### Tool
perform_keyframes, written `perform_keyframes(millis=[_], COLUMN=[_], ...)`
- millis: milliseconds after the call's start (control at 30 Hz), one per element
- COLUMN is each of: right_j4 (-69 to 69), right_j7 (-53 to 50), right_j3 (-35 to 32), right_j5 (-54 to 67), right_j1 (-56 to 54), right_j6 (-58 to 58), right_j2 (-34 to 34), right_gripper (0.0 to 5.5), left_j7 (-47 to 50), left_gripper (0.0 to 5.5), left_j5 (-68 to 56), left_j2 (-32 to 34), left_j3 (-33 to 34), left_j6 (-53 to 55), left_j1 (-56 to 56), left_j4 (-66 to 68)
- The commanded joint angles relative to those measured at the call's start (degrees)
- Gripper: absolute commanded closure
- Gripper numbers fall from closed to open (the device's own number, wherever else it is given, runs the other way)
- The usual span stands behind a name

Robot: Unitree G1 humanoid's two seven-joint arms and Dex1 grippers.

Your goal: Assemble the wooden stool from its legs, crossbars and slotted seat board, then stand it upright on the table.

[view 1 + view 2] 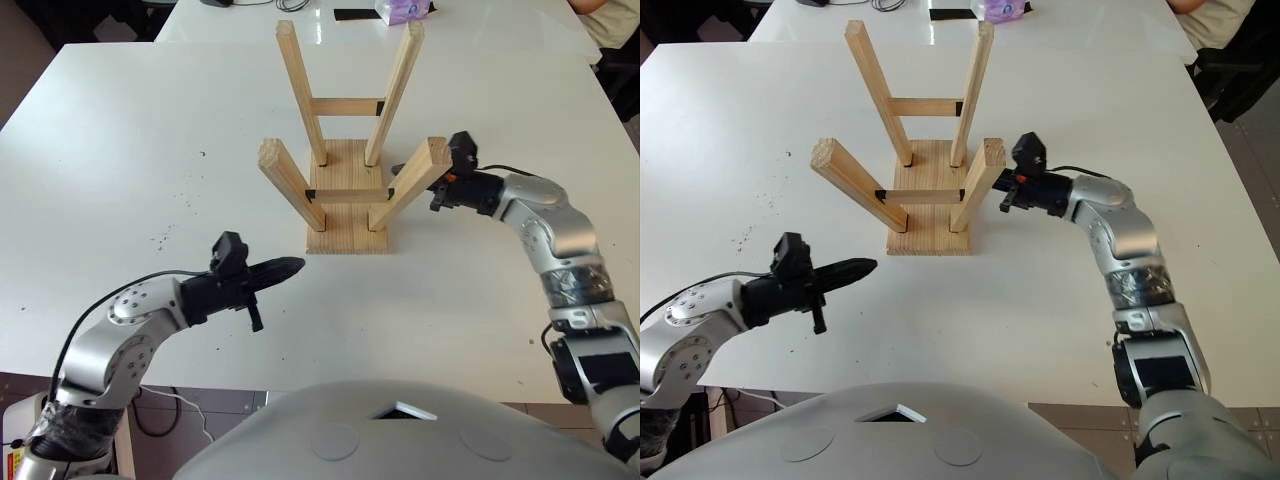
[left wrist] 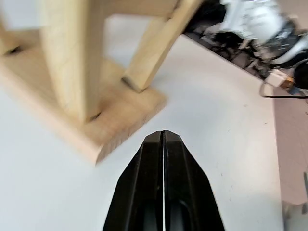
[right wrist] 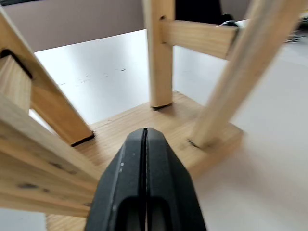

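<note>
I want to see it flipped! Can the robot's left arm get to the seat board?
Probably yes: the shut left gripper has only bare table between it and the seat board.

Two silver-grey arms, rounded shells at every joint: left arm [image 1: 130, 320], right arm [image 1: 545, 215]. Dark tape [image 1: 578, 282] wraps the right forearm, and a thin black cable [image 1: 88, 318] loops off the left. There's a small black camera box [image 1: 228, 250] on each wrist. The fingers [image 2: 144, 192] are glossy black and taper to a point.
</note>
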Motion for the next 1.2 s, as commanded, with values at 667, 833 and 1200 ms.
perform_keyframes(millis=[667, 833, 1200], right_j4=[-19.04, -23.23, 17.81], right_j7=[6.37, -1.00, -4.14], right_j3=[13.92, 6.90, -6.69], right_j5=[-4.22, -2.29, -12.93], right_j1=[15.38, 21.11, -3.26], right_j6=[7.66, 9.71, -9.10], right_j2=[7.43, 5.82, -3.82], right_gripper=[5.50, 5.50, 5.50], left_j7=[5.17, 6.56, 7.58], left_gripper=[5.48, 5.48, 5.48], left_j5=[23.65, 23.89, 17.69], left_j2=[-9.49, -8.63, -9.23], left_j3=[-3.04, 0.52, 4.81], left_j6=[-15.75, -16.29, -9.52], left_j1=[-17.55, -16.53, -3.49], left_j4=[26.73, 27.52, 12.92])
